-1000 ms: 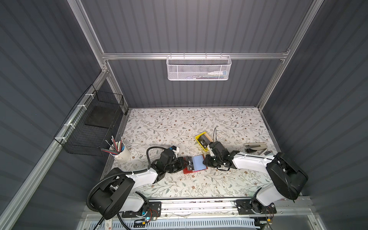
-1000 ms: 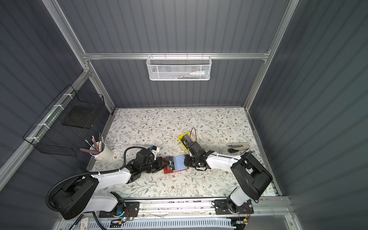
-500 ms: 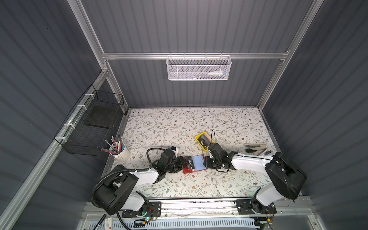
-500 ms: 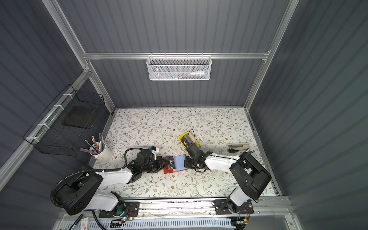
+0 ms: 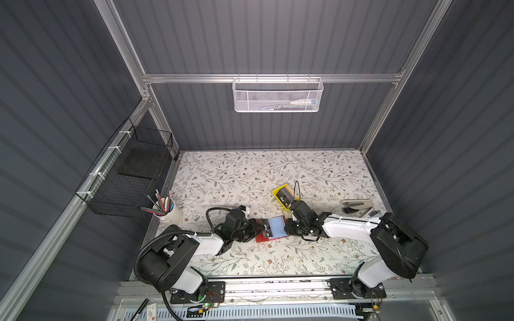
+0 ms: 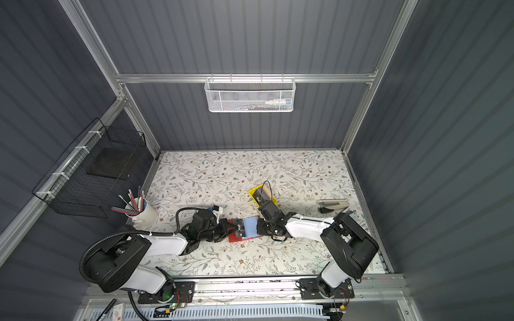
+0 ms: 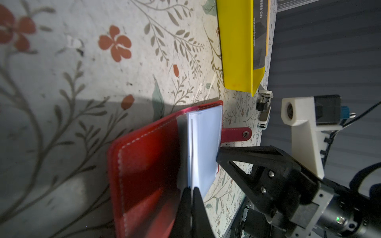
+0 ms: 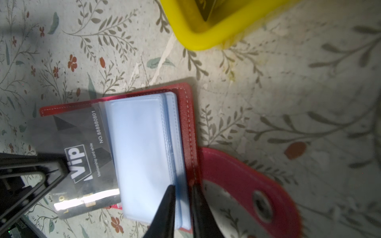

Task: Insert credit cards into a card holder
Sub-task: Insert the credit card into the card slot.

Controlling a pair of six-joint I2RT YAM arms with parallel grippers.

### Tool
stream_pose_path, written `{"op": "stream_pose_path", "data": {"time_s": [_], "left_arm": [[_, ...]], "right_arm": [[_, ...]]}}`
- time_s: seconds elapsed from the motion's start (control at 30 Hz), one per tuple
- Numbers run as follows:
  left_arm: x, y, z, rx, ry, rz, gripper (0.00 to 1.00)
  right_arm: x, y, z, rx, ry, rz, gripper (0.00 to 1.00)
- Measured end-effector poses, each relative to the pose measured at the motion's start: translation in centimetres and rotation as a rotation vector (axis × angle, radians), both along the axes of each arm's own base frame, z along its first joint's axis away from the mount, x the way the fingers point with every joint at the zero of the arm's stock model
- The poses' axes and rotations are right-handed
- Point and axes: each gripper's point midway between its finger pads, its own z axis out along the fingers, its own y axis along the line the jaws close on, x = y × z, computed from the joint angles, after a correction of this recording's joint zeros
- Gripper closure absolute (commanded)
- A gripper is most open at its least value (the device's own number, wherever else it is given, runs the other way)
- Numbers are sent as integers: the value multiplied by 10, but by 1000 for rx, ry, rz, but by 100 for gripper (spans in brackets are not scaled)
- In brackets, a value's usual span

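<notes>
While the left end effector [image 7: 191,190] clamps the credit card [image 8: 82,144] partly slid into the card holder [image 8: 186,115] near the yellow tray [image 8: 206,39], the right end effector [image 8: 183,189], pinching its sleeves [image 8: 142,144], could slip, letting them buckle.

Dark grey ribbed walls [image 5: 55,83] are standing around a flowery table [image 5: 236,172].
A white wire basket [image 5: 277,94] is hanging on the back wall [image 5: 264,36], far past the right gripper [image 5: 287,228]; a black wire basket [image 5: 130,178] is hanging beyond the left gripper [image 5: 259,228], near a cup of pencils [image 5: 170,212].
</notes>
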Motion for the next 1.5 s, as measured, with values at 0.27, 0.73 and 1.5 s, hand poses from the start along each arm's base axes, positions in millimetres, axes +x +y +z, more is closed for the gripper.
{"op": "stream_pose_path", "data": {"time_s": [0.27,0.73,1.5], "left_arm": [[1,-3,-1,-16,6,-4,100],[-2,-6,-6,-26,22,-22,100],[-1,-12,-4,-66,28,-31,100]], "right_arm": [[0,0,0,-2,-2,-1,81],[0,-1,-1,-14,-9,-3,82],[0,-2,-1,-17,-10,-4,82]]}}
